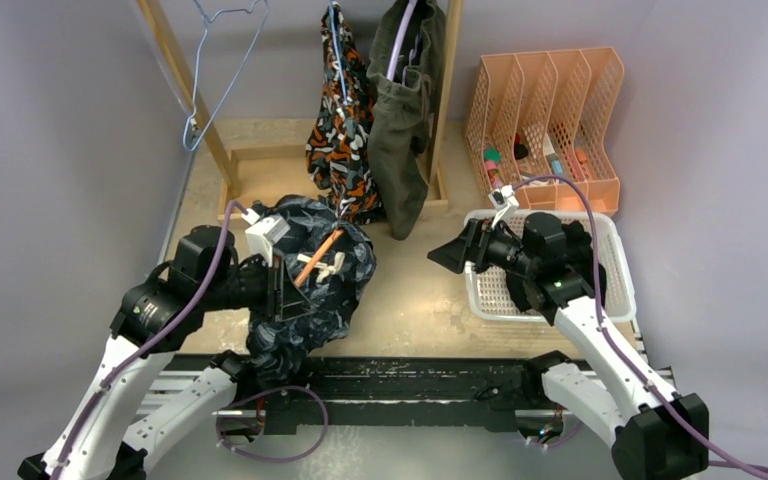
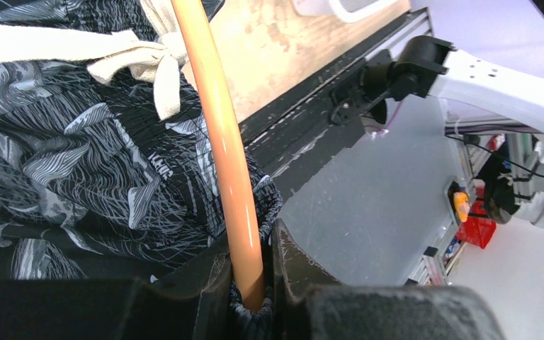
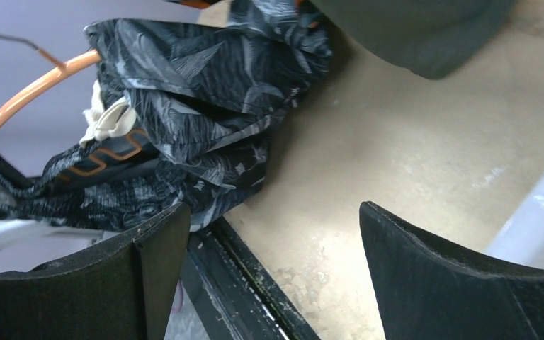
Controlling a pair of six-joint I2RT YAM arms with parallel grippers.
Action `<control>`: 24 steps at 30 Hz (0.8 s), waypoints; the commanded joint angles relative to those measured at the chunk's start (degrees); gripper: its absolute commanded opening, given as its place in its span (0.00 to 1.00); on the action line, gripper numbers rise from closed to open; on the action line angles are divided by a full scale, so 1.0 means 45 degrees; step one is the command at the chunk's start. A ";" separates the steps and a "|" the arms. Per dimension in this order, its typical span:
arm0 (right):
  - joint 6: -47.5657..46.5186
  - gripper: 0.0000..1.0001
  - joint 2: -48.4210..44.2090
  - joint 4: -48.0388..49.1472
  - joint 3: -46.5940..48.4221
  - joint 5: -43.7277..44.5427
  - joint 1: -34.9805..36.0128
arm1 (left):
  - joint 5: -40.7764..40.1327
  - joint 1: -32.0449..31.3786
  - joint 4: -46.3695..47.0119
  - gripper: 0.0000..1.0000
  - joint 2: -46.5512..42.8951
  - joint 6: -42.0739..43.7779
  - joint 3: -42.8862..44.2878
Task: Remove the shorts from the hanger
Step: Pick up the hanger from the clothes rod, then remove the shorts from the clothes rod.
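Left jaws clamp the orange hanger [image 2: 217, 142], navy shorts [image 2: 64, 177] bunched just beyond them — right jaws gape empty. Pulling may snag the drawstring [image 2: 78, 44] — hanger slips out.

3 pairs of shorts [image 1: 310, 285] [image 1: 340, 140] [image 1: 400, 140], 4 hangers [image 1: 222, 70] [image 1: 317, 258] [image 1: 337, 50] [image 1: 400, 45], 1 basket [image 1: 622, 292], 1 file rack [image 1: 600, 120]

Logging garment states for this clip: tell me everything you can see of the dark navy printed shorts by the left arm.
The navy shorts are thin dark fabric with a pale leaf-like line print and an off-white drawstring tied in a bow. They hang bunched in the air above the table's near edge, reaching the black rail. An orange hanger threads through them. The left hand is shut on it, seemingly with a fabric fold caught alongside.
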 commanded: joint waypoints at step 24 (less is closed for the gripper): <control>-0.2779 0.87 0.0434 -0.0739 0.4378 0.1793 0.3175 | 0.3852 -0.0012 0.4798 0.00 0.1054 -0.0144 0.1394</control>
